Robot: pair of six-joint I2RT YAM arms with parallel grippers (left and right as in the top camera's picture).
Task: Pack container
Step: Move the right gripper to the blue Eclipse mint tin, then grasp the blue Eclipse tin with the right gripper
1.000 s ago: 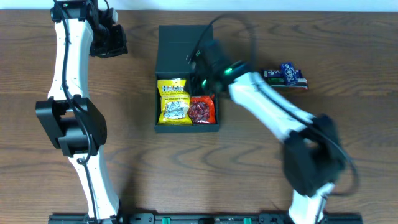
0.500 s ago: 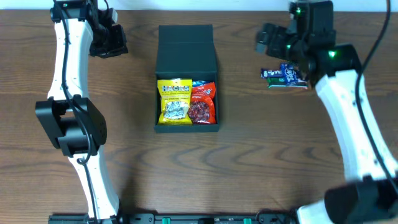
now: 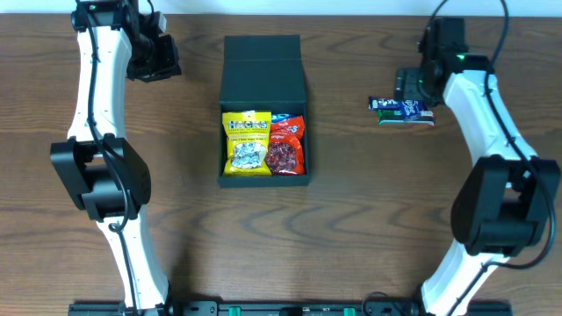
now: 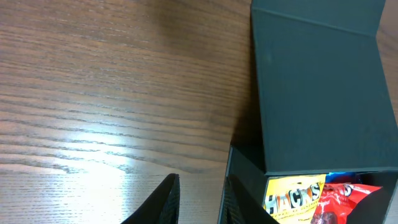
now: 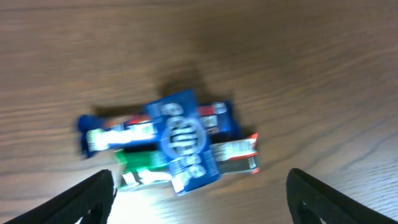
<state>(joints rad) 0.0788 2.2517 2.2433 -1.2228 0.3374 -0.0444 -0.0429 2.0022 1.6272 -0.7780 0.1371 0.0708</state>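
The container [image 3: 263, 75] sits in the middle of the table [image 3: 351, 228], its flap lid thrown back flat on the far side and its low-walled tray nearer the arm bases. Three packets lie in the tray: a yellow packet [image 3: 246, 142] on the container's left half, a red packet [image 3: 285, 146] touching it on the right, and a blue one showing behind the red.

Well to the right of the container, level with the hinge of its lid, a small heap of snacks rests on the wood. A blue packet [image 5: 183, 143] lies across a long blue bar [image 5: 118, 132], with the two ends of a green, white [image 5: 140, 167] and red wrapper [image 5: 239, 154] showing beneath. The wrist view is blurred, so the print is hard to read.

The right gripper [image 3: 411, 89] hangs over this heap, fingers spread wide and holding nothing.

The left gripper [image 4: 202, 186] is off the container's far-left corner, beside the lid, its fingers parted by a narrow gap — nothing between them but bare wood.
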